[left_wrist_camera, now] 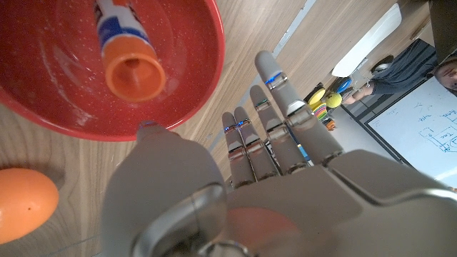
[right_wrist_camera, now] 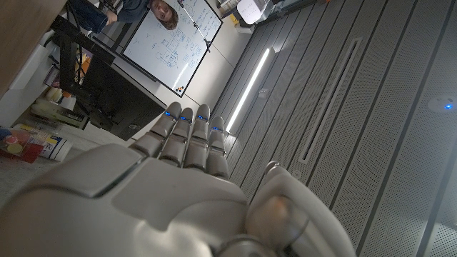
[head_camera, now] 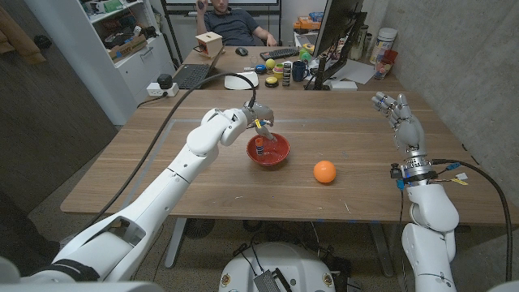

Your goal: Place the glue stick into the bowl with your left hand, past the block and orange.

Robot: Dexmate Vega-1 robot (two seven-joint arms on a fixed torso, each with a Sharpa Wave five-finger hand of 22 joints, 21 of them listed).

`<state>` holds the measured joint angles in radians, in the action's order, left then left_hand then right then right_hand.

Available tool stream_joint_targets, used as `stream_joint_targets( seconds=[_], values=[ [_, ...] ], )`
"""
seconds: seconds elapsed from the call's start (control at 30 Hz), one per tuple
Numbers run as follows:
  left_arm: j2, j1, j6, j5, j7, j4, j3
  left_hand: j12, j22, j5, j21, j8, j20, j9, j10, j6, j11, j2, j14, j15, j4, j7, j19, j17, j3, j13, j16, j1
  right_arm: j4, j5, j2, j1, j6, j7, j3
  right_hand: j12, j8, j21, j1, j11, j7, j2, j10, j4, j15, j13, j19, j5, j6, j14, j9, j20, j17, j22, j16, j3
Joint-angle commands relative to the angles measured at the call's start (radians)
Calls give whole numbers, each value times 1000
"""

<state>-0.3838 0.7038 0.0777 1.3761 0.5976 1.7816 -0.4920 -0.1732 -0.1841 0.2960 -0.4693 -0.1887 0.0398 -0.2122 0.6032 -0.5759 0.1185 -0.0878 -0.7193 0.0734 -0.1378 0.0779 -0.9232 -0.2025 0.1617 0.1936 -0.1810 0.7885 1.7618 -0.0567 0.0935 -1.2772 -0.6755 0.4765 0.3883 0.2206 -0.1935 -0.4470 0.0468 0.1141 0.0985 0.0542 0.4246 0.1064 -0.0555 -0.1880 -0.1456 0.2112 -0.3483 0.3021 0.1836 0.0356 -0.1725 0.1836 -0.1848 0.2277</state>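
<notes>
both arms in view. left arm stretched over the table, left hand point(head_camera: 259, 118) above the far rim of the red bowl point(head_camera: 278, 156), fingers point(left_wrist_camera: 275, 118) straight, side by side, holding nothing. glue stick point(left_wrist_camera: 123, 43) lies inside the bowl. orange point(head_camera: 324, 171) just beside the bowl. right hand point(head_camera: 396, 112) raised upright, fingers seemingly loosely extended, empty.

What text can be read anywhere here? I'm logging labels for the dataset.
None reads clearly.
Glue stick in the red bowl: blue and white label, letters cut off and blurred.
Whiteboard: handwriting and diagrams, too small to read.
Box on the desk: print too blurred.
</notes>
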Motion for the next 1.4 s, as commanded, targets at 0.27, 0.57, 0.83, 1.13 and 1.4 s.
stream_joint_targets(
  seconds=[0.27, 0.57, 0.83, 1.13, 1.4],
  values=[
    [8, 4, -4, -44, -12, 44, 43, -1, -1, 13, 33, 0, -35, -2, -53, 61, -11, 7, 69, 70, -1, 12, 55, -3, 24, 4, -1, -22, -22, 5, -2, 15, -2, 3, 5, -1, -3, 7, 10, 6, 8, 3, -1, 4, -5, -3, -3, 2, -3, 5, 5, 1, -3, 4, 0, -4],
    [5, 12, -1, -65, -17, 70, 67, -5, -1, 24, 63, 20, -67, 1, -114, 215, -16, 21, 122, 58, -5, 27, 95, -2, 42, 4, -8, -39, -20, 8, -1, 16, 0, 3, 4, 0, -3, 9, 10, 6, 7, 3, -1, 4, -3, -3, -4, 1, -3, 5, 5, 2, -3, 5, 0, -5],
    [12, 8, -2, -95, 21, 82, 83, -7, -1, 29, 77, 21, -70, 5, -143, 325, -26, 28, 148, 53, -6, 38, 107, -1, 55, 4, -9, -51, -15, 10, 2, 13, 0, 2, 2, 1, -3, 10, 9, 3, 5, 3, 3, 4, -1, -3, -5, 1, -4, 7, 5, 3, -3, 5, -1, -5],
    [12, 11, -4, -104, 26, 96, 95, -11, -1, 31, 87, 12, -82, 7, -145, 331, -30, 30, 158, 49, -8, 47, 122, -1, 62, 4, -10, -61, -10, 14, 1, 11, -3, 0, 3, 5, -6, 12, 8, -10, -4, 3, 13, 5, 10, -4, -8, 1, -13, 16, 6, 4, -4, 5, -3, -7],
    [19, 8, -11, -109, 35, 109, 103, -13, -1, 31, 90, 9, -86, 8, -148, 339, -42, 27, 161, 47, -11, 50, 125, -1, 70, 4, -11, -71, -17, 3, -4, 15, 3, 8, 1, 8, -8, 14, 7, -18, -11, 2, 21, 6, 20, -4, -9, 1, -19, 22, 6, 4, -4, 5, -5, -10]
  ],
)
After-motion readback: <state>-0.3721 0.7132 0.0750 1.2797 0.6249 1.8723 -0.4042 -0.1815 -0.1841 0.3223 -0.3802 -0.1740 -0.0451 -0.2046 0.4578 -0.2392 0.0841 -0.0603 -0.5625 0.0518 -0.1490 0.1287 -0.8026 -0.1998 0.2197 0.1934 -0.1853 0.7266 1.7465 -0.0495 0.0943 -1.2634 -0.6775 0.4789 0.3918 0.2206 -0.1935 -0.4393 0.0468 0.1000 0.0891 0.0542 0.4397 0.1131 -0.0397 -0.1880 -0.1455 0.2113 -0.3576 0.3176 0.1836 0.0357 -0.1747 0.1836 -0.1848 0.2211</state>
